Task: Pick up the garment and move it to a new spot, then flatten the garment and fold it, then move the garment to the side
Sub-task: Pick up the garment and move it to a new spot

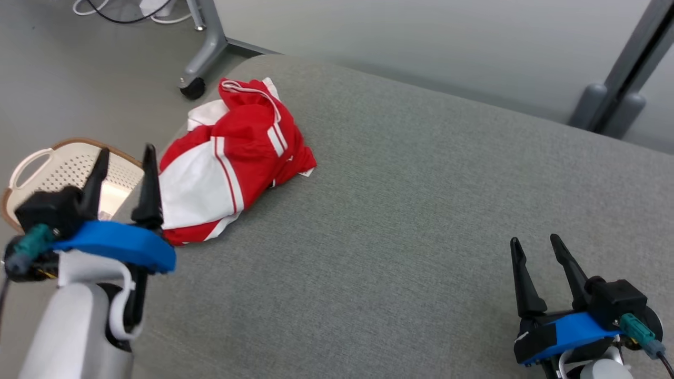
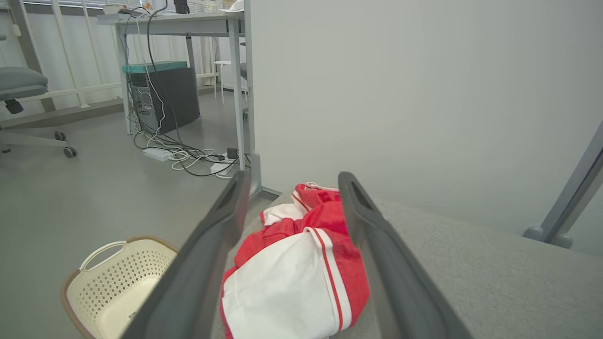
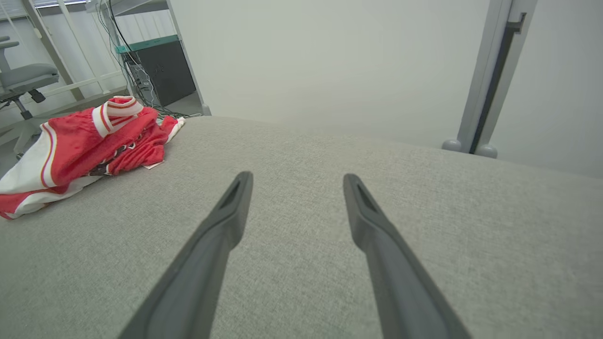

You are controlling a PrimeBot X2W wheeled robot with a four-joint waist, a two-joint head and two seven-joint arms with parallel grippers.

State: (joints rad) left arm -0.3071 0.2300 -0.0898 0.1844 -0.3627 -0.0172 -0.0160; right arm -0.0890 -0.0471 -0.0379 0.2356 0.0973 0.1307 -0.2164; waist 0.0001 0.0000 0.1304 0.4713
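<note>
A crumpled red and white garment [image 1: 231, 158] lies near the left edge of the grey fabric surface [image 1: 421, 210]. My left gripper [image 1: 126, 155] hovers open just left of it, at the surface's edge, fingers apart and holding nothing. Through the left wrist view the garment [image 2: 301, 263] sits between and beyond my open left gripper [image 2: 292, 181]. My right gripper [image 1: 534, 241] stands open at the lower right, far from the cloth, above bare fabric. In the right wrist view the garment [image 3: 80, 146] lies at the far left, well apart from that open gripper [image 3: 297, 176].
A cream perforated laundry basket [image 1: 47, 168] stands on the floor left of the surface, below my left gripper; it shows too as the basket [image 2: 113, 282]. A grey frame leg with a caster [image 1: 202, 58] stands behind the garment. Cables [image 2: 188, 155] lie on the floor.
</note>
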